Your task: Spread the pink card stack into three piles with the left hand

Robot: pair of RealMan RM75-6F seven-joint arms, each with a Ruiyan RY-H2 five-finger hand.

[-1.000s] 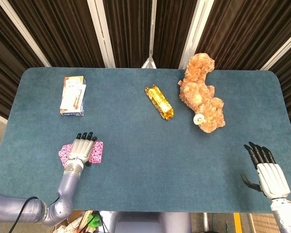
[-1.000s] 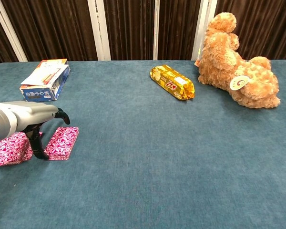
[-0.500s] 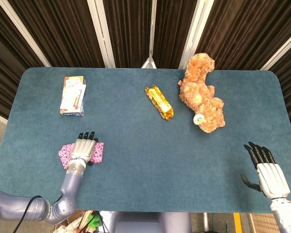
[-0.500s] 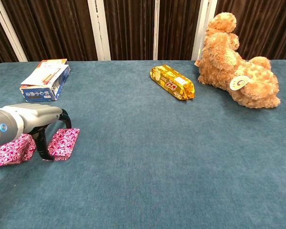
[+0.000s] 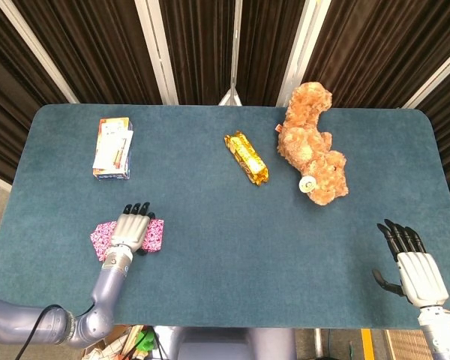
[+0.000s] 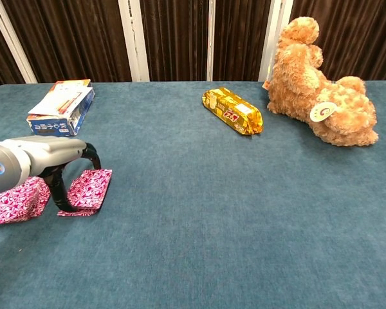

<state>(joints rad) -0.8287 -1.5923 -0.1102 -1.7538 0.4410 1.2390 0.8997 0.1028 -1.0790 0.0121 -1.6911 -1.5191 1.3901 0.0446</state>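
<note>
Nearest, at the near left of the table, the left hand lies palm-down on the pink cards, fingers curved down and pressing the right-hand portion, gripping its top cards. The cards now lie in two patches, so the spread looks partway done; next, a third pile must be slid free. Right of the cards, the right hand rests spread and empty. Beyond them sit a box, snack bar and teddy bear.
</note>
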